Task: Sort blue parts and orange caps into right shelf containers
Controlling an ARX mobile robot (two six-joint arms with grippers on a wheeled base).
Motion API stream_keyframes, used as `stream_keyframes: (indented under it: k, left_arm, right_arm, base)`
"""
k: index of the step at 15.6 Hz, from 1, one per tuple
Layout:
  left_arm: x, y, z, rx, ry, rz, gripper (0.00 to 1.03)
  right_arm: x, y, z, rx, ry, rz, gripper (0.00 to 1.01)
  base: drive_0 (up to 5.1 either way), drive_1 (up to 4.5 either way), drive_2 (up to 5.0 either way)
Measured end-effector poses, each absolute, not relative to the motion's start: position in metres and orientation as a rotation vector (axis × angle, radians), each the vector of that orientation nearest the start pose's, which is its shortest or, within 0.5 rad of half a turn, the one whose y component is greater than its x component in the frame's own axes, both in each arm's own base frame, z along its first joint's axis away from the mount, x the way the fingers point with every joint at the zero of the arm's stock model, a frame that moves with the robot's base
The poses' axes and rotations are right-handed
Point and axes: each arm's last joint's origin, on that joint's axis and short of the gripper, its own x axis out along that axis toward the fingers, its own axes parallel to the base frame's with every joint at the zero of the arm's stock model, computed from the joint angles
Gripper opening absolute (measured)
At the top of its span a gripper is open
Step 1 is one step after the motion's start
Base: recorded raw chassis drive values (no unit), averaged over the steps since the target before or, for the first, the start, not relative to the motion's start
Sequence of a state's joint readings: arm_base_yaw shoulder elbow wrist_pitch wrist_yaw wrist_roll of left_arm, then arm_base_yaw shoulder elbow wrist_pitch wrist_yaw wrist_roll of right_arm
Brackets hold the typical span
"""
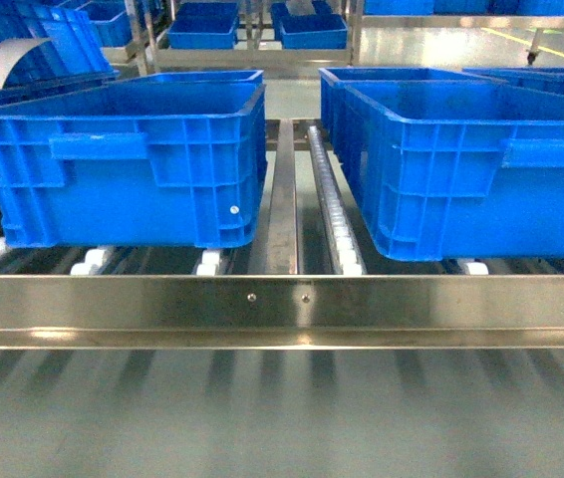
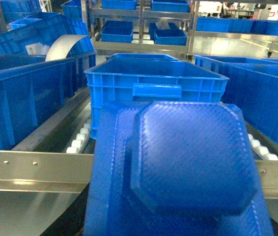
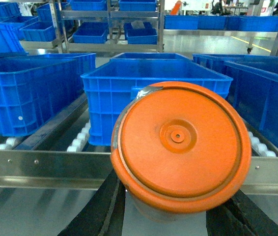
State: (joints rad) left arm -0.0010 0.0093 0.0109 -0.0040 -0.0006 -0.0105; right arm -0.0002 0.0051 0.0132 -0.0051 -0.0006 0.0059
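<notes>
Claws unseen from my head view, only blue crates (image 1: 133,159) there, left wrist shows my claw pinching a blue part (image 2: 178,167), right wrist an orange cap (image 3: 180,145) pinched.

Stainless roller shelf (image 1: 282,299) fronted by a flat steel rail with two small screws at its middle. Lanes of white rollers (image 1: 342,234) ran back from the rail, split by a steel divider (image 1: 282,189). Directly on the rollers: one blue crate (image 1: 128,164) in the left lane, another blue crate (image 1: 471,169) in the right lane, well apart across the divider. More blue crates queued just behind each.
</notes>
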Motion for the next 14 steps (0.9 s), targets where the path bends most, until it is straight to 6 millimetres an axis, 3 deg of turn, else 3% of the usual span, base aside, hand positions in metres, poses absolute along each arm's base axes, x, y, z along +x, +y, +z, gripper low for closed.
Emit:
stream_keyframes:
  k: [13,14]
  left_arm:
    - [0.0976,-0.0001,0.1659,-0.01,0.005,0.0,0.42]
    - [0.0976,-0.0001,0.166,-0.01,0.004,0.0,0.42]
  right_arm:
    - [0.0972,0.0,0.1669,0.006,-0.001,0.0,0.4]
    - [0.0972,0.0,0.1674,0.006,-0.006,0.001,0.4]
  base:
    - [0.0,4.28,-4.2]
    - [0.0,0.0,0.0]
